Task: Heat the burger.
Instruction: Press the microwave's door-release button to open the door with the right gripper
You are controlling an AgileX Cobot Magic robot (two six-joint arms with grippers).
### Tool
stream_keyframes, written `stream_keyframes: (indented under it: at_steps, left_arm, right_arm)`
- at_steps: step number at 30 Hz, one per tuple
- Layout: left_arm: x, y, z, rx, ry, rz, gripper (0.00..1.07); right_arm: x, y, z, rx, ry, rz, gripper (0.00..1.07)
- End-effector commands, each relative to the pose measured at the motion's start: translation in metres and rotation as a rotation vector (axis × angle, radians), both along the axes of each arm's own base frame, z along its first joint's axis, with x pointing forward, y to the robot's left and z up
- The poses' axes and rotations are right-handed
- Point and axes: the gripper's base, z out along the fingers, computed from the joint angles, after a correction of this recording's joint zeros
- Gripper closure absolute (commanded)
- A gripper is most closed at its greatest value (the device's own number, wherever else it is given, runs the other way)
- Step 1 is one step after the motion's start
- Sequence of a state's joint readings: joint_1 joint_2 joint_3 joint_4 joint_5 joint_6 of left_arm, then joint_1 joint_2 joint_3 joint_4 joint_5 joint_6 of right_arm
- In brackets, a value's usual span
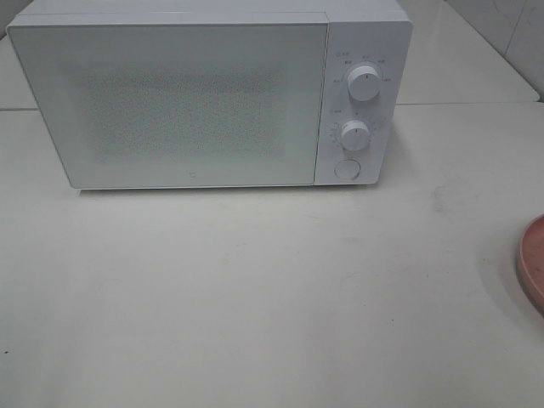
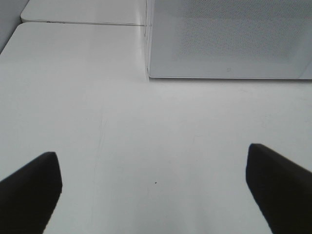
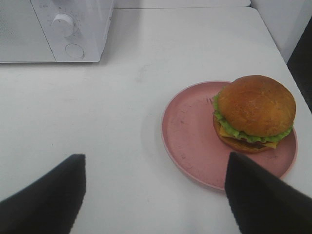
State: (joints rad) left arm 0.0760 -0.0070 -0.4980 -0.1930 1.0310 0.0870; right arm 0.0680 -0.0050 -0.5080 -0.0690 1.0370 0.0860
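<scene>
White tabletop (image 1: 255,297), shut microwave (image 1: 187,93) upper left. Burger (image 3: 254,112) sits off-centre on the pink plate (image 1: 534,263), which peeks in at the frame's right edge. Left gripper (image 2: 151,156) and right gripper (image 3: 156,161) hang spread, empty. Lifting lopsidedly could tip it.

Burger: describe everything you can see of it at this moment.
The burger is whole and upright: a glossy golden-brown top bun, frilly green lettuce, yellow cheese, a dark patty and a bottom bun. It sits off-centre on the pink plate, near its rim, touching only the plate. It shows in the right wrist view alone.
</scene>
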Motion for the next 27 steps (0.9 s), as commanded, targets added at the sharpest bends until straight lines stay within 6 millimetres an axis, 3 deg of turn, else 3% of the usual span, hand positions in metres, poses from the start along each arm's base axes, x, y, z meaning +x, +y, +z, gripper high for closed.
stream_keyframes:
  at_steps: [1,12,20,27]
  left_arm:
    - [-0.003,0.000,0.000,0.003,-0.027,0.003,0.09]
    - [-0.003,0.000,0.000,0.003,-0.027,0.003,0.09]
    - [-0.003,0.000,0.000,0.003,-0.027,0.003,0.09]
    - [-0.003,0.000,0.000,0.003,-0.027,0.003,0.09]
  right_arm:
    - [-0.003,0.000,0.000,0.009,-0.029,-0.008,0.32]
    - [-0.003,0.000,0.000,0.009,-0.029,-0.008,0.32]
    - [-0.004,0.000,0.015,0.010,-0.101,-0.008,0.32]
    - [0.019,0.002,0.024,0.005,-0.087,-0.002,0.32]
